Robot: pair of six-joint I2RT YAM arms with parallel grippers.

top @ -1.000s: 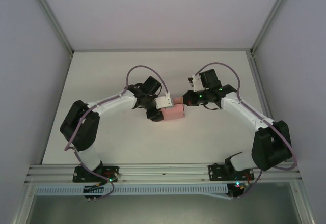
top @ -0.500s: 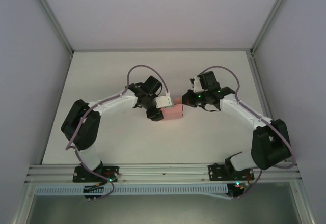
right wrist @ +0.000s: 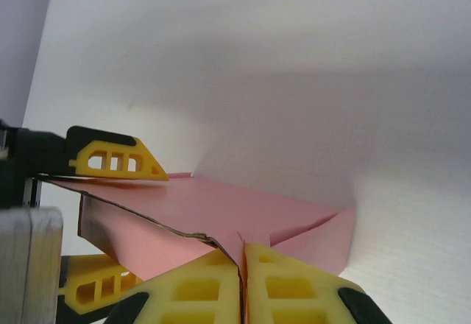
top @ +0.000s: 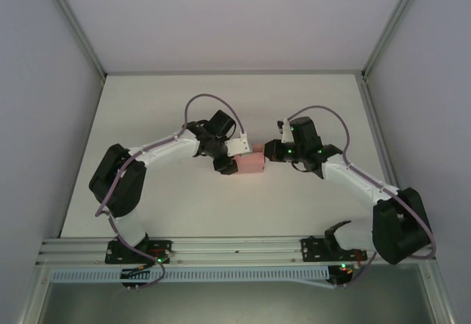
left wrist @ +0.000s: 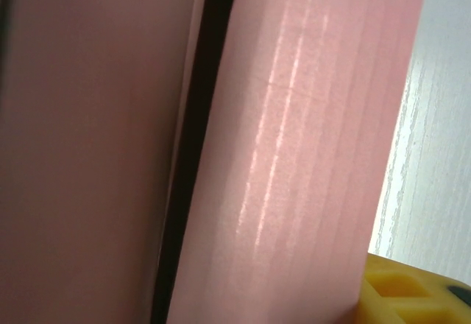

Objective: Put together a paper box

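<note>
From above, the single pink paper box (top: 251, 163) sits at the centre of the frame over the white table (top: 221, 103), and both arms meet on it: the left gripper (top: 235, 159) at its left end, the right gripper (top: 268, 152) at its upper right corner. From up there the fingers are too small to read, so down to the wrist cameras. The right wrist view shows the right gripper (right wrist: 241, 261) at bottom centre with its two yellow fingers (right wrist: 199, 291) pressed together, a thin pink edge of the box (right wrist: 221, 210) pinched between them. At the left of that frame sit the left gripper's fingers (right wrist: 118, 159), one flat on the top panel and one beneath, so they are parted just by the box's depth and clamped on it. That makes four yellow fingers and one box, with a dark seam along its near edge. The left wrist view goes in tight: pink card (left wrist: 309, 155) nearly edge to edge, split by one dark gap, one yellow finger (left wrist: 412, 294) at lower right touching the card, and a strip of table (left wrist: 441, 118) on the right.
</note>
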